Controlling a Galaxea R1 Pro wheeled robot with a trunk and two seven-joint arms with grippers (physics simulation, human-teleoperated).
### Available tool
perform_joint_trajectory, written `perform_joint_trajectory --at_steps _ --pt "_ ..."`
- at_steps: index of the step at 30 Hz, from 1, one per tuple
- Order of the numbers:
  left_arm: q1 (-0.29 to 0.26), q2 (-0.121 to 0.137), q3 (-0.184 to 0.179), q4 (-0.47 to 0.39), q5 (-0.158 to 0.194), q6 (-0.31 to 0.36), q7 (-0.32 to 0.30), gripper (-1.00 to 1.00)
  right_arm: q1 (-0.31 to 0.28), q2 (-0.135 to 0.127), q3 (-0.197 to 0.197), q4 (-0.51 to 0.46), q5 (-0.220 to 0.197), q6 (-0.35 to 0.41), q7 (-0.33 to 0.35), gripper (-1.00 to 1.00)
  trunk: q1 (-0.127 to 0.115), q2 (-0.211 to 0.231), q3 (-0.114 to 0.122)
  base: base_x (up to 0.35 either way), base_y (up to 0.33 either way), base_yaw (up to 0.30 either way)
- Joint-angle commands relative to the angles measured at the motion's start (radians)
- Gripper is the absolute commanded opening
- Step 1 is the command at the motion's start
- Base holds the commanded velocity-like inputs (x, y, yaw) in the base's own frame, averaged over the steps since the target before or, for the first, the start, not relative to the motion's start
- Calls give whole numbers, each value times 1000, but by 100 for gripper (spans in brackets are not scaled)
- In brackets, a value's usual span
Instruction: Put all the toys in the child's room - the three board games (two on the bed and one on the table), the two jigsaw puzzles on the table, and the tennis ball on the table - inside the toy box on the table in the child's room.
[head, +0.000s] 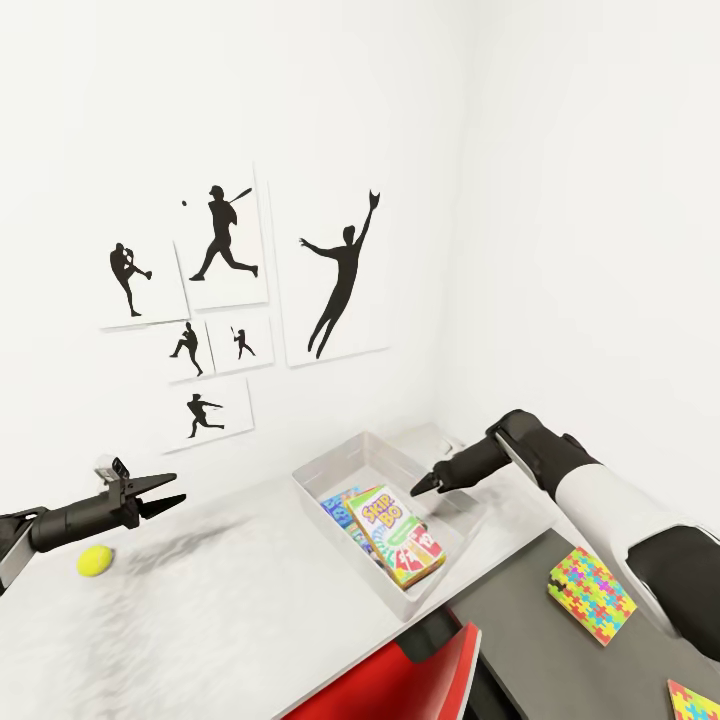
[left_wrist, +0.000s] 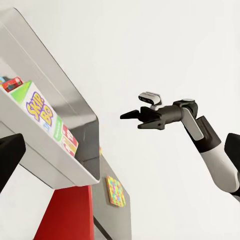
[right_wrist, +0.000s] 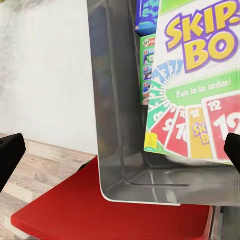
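The left arm reaches in low and nearly level from the left edge of the head view, its left tool (head: 168, 492) released, the dark fingers spread in a shallow V above the pale counter (head: 230, 610) and just above the tennis ball (head: 94, 561), which lies on the counter near its left edge, apart from the fingers. The right arm comes in from the right, white forearm bent at a black elbow, black wrist angled down so that the right tool (head: 424, 488) hangs over the toy box (head: 330, 470) at the counter's back corner by the wall; from the head view its tips look close together, though I cannot tell whether it is released or clenched, and nothing shows between them. In the toy box the Skip-Bo game (head: 395, 532) lies on top (its cover reads "SKIP-BO" and "Fun is in order!", with red cards marked 12), overlapping a green game box (right_wrist: 147, 67) and a blue game box (right_wrist: 148, 16). One jigsaw puzzle (head: 591, 593) lies on the lower dark counter section, another jigsaw puzzle (head: 694, 702) at its near edge. A red chair (head: 400, 680) stands in front.
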Motion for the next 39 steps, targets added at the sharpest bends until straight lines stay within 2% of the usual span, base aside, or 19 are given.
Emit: perform_joint_trajectory --at_steps 1,10,15,17,23,30,35,39 --pt "0 0 0 0 0 11 -4 100 -1 -2 6 -1 -7 6 -1 100 0 -1 -1 0 0 0" --pt "0 1 0 0 0 11 -4 100 -1 -14 -2 -21 -5 7 7 100 0 -1 -1 0 0 0" --pt "0 1 0 0 0 11 -4 100 0 -19 -19 -73 -14 6 8 100 0 -1 -1 0 10 0" --pt "0 1 0 0 0 11 -4 100 2 -23 -50 -88 -17 5 7 100 0 -1 -1 0 130 0" --pt "0 1 0 0 0 11 -4 100 8 -34 -201 -98 -15 2 -2 100 0 -1 -1 0 104 0" --pt "0 0 0 0 0 11 -4 100 13 -45 -323 -101 -17 2 -12 100 0 -1 -1 -10 24 0" --pt "0 0 0 0 0 11 -4 100 23 -47 -373 -103 -19 1 -13 100 0 -1 -1 -92 129 0" --pt "0 0 0 0 0 11 -4 100 28 -47 -385 -104 -20 0 -13 100 0 -1 -1 -50 63 0"
